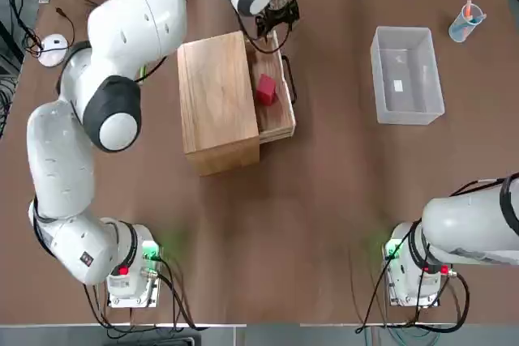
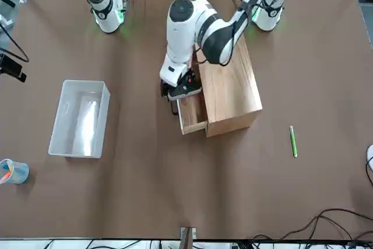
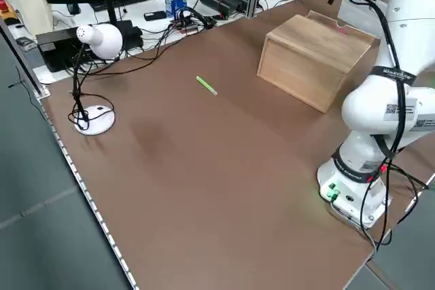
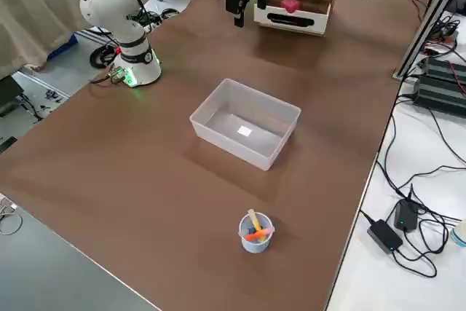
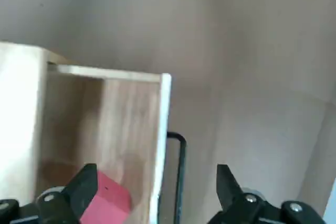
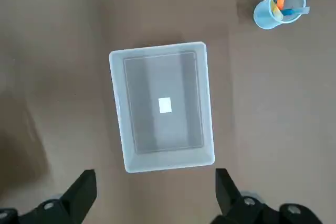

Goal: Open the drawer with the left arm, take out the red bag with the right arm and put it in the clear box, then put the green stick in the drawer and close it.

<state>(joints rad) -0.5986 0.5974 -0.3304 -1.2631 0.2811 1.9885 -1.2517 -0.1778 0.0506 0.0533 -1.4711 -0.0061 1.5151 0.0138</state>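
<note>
The drawer [image 1: 276, 123] stands open beneath my left pincer [image 5: 156, 195], its fingers apart, so opening looks done; the red bag [image 1: 266, 90] lies inside, leaving bagging, stick and closing (my right pincer [image 6: 156, 195], also apart, waits near the clear box [image 1: 407, 75]).

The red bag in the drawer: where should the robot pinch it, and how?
Best pinch the red bag across its middle, coming straight down. It is small and chunky and lies in the open drawer, so the top is free while the wooden walls around it would probably block a pincer coming from the side.
</note>
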